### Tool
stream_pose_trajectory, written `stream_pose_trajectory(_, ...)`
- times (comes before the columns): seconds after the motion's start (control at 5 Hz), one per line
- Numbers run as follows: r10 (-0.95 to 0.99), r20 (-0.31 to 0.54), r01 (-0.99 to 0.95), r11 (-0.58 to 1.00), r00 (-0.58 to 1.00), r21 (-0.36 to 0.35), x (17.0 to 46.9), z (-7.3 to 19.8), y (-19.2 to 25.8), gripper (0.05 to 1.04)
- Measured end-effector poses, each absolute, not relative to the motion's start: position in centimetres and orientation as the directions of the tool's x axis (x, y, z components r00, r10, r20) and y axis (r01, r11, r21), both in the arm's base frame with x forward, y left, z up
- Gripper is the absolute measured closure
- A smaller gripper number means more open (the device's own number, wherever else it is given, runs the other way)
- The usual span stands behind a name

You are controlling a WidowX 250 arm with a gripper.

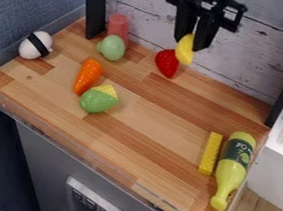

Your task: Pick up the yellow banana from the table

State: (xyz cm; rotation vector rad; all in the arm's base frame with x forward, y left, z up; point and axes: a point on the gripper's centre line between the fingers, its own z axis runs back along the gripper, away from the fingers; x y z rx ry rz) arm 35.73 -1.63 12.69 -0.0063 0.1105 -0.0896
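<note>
The gripper (192, 38) hangs at the top of the view, over the back edge of the wooden surface, shut on a yellow curved piece (185, 49) that sticks out below its fingertips. Just below and left of it, a red strawberry (167, 63) lies on the wood; whether the yellow piece touches it, I cannot tell. To the left are a green pear-like toy (111, 47) and a red cylinder (118, 26) behind it. An orange carrot (88, 76) and a green and yellow corn toy (99, 99) lie at centre left.
A yellow-green bottle (233, 168) and a yellow block (209, 154) lie near the right edge. At the far left is a white roll with a black band (36, 45). Black posts and a whitewashed plank wall (256, 60) bound the back; a low transparent rim runs along the front.
</note>
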Motion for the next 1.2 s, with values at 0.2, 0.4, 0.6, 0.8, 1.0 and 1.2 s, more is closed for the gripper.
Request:
stream_pose_trajectory(0.2,0.029,-0.112,-0.029,1.000,0.993,-0.003,35.5,12.5,-1.7,0.741)
stream_pose_trajectory(0.4,0.097,-0.117,-0.098,0.995,0.988,0.000,35.5,12.2,-0.1,0.741)
stream_pose_trajectory(0.6,0.131,-0.115,-0.133,0.991,0.985,-0.004,35.2,12.3,3.9,0.741)
stream_pose_trajectory(0.8,0.079,-0.102,-0.082,0.996,0.992,-0.022,34.9,12.6,7.6,0.741)
stream_pose_trajectory(1.0,-0.002,-0.090,-0.001,1.000,0.996,-0.024,35.1,13.0,11.4,0.741)
stream_pose_trajectory(1.2,-0.073,-0.101,0.070,0.997,0.992,-0.033,35.0,12.4,14.1,0.741)
